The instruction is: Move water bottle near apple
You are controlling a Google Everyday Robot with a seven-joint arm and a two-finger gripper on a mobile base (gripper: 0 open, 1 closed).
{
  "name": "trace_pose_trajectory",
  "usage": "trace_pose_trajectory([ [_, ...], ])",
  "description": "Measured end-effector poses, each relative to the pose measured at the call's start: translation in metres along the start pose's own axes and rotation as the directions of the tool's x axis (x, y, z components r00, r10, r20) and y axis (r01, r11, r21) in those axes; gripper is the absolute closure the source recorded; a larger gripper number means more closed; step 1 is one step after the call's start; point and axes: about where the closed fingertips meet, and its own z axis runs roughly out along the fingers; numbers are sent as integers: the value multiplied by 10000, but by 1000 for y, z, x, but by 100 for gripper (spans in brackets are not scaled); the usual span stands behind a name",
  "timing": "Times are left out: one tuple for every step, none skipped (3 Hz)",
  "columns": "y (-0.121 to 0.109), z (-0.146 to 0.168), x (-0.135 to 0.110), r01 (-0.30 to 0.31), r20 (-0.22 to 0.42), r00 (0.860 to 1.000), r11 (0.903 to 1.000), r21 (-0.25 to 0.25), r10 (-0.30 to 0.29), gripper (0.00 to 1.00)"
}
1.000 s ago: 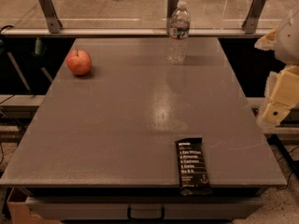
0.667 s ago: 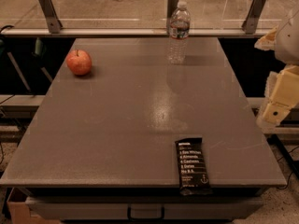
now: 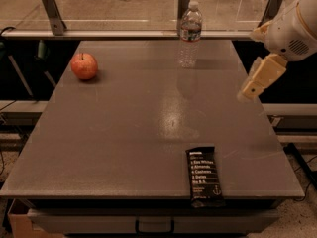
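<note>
The water bottle is clear and ribbed with a white cap and a dark label band. It stands upright at the far edge of the grey table, right of centre. The red-orange apple sits at the far left of the table, well apart from the bottle. My gripper hangs at the right, over the table's right edge, to the right of the bottle and nearer than it, touching nothing.
A black snack bar lies at the table's front edge, right of centre. A metal rail with upright posts runs behind the table. A drawer handle shows below the front edge.
My gripper and arm have moved left and a little down, from outside the table's right edge to over it. The bottle, apple and bar have not moved.
</note>
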Motion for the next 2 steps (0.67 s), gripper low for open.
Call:
trace_pose_trajectory([
  [-55, 33, -24, -337, 1571, 9874, 9957, 861, 198, 0],
  [-54, 33, -24, -323, 1548, 9878, 9961, 819, 193, 0],
])
